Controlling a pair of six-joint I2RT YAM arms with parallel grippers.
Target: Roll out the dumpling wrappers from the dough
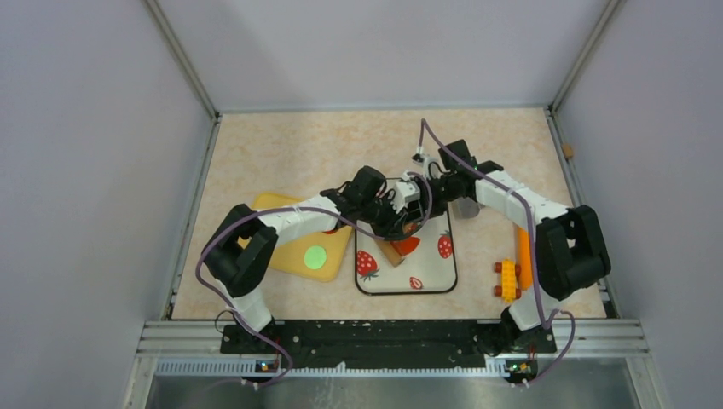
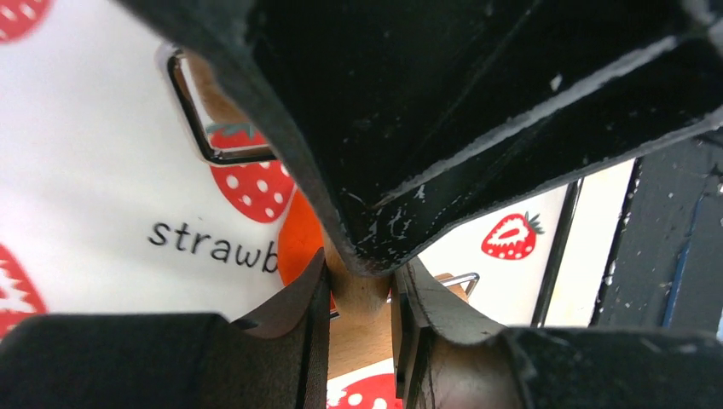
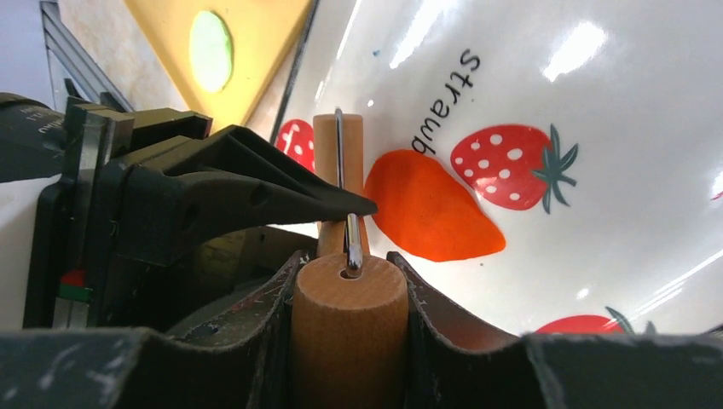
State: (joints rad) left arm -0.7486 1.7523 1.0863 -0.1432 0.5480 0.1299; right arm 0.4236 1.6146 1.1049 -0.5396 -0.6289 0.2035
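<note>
The dough (image 3: 430,209) is a flattened orange-red blob on the white strawberry-printed mat (image 1: 430,274), also seen past the left fingers (image 2: 298,234). A wooden roller with a metal wire frame stands over it. My right gripper (image 3: 349,285) is shut on the roller's round wooden handle (image 3: 349,336). Shut on another wooden part of the roller (image 2: 362,294) is my left gripper (image 2: 361,298). From above, both grippers (image 1: 401,220) (image 1: 424,194) meet over the mat's top edge and hide part of the dough. One green dumpling wrapper (image 1: 315,256) lies on the yellow board (image 1: 286,266).
A grey metal cup-shaped thing (image 1: 465,207) stands just right of the mat's top corner. A yellow toy block (image 1: 509,279) and an orange piece (image 1: 524,256) lie by the right arm. Grey walls enclose the table on three sides.
</note>
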